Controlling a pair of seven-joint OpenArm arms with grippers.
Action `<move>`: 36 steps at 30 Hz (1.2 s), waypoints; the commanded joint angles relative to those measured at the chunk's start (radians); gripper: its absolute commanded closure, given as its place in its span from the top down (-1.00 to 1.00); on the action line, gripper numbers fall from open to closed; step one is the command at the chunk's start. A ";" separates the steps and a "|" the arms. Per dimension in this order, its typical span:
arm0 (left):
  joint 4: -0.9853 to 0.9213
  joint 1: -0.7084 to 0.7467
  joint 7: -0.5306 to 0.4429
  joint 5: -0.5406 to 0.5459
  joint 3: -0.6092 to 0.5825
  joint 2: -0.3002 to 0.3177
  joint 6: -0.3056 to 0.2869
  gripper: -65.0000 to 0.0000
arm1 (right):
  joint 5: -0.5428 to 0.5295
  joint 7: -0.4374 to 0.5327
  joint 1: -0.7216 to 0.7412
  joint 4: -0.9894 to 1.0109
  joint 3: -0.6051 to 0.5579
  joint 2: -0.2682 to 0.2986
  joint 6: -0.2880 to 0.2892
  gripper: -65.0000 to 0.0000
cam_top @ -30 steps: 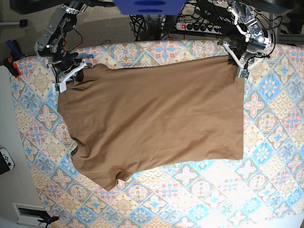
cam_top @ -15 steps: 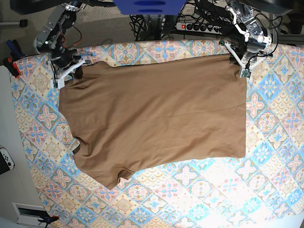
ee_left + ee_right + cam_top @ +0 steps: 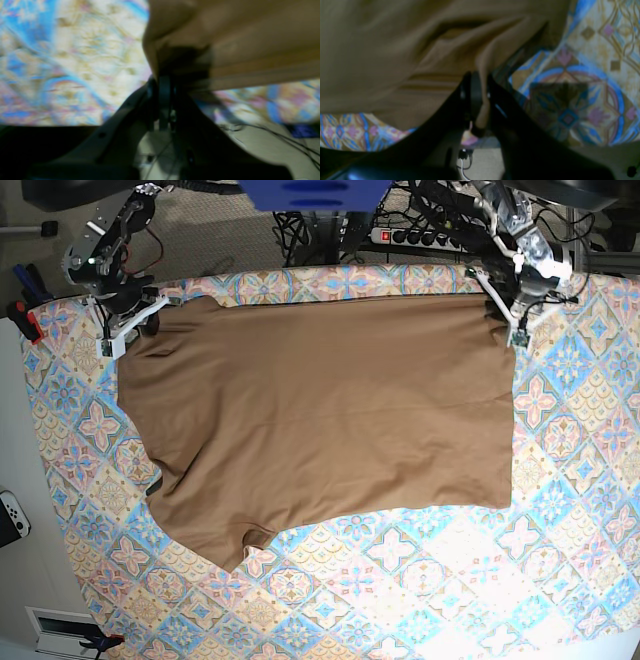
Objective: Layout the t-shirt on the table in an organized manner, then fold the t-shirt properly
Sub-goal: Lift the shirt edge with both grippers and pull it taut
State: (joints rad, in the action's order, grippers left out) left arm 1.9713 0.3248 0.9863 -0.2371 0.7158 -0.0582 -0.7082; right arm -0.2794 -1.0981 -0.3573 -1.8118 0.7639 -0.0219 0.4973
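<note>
While the t-shirt (image 3: 320, 420) lies spread flat across the middle of the tabletop (image 3: 580, 480), both hands grip it along the edge nearest the power strip (image 3: 420, 235). From the base view, the right hand (image 3: 128, 328) is pinched shut on the shirt corner farthest along that edge from the power strip on one side, and the left hand (image 3: 512, 315) is pinched shut on the corner at the other end. Between them the cloth edge runs nearly straight. The right wrist view shows the right hand (image 3: 480, 100) closed with a fold of tan cloth (image 3: 407, 62) caught between its tips, patterned tabletop (image 3: 582, 100) beside it. The left wrist view is blurred, yet the left hand (image 3: 165, 100) is plainly closed tight on a bunched bit of the shirt (image 3: 237, 45), with tabletop (image 3: 75, 62) to the side. One short sleeve juts out from the shirt's edge farthest from the power strip, with the cloth a little rumpled there. No container appears anywhere on the tabletop.
</note>
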 commanded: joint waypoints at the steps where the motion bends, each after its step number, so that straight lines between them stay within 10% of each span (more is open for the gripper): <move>1: 0.020 -0.017 -0.008 -0.032 0.005 0.005 0.010 -1.00 | -0.001 0.019 0.002 -0.023 0.006 0.010 -0.004 -1.00; 36: 0.047 -0.295 0.161 -0.436 -0.003 -0.044 0.010 -1.00 | -0.001 0.019 0.010 -0.050 -0.062 0.009 -0.005 -1.00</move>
State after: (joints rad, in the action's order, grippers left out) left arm 2.0026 0.0399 1.1507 -0.6529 0.7132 -0.1089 -0.7078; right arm -0.2802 -1.0977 -0.3496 -1.8397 0.6979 -0.0257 0.4969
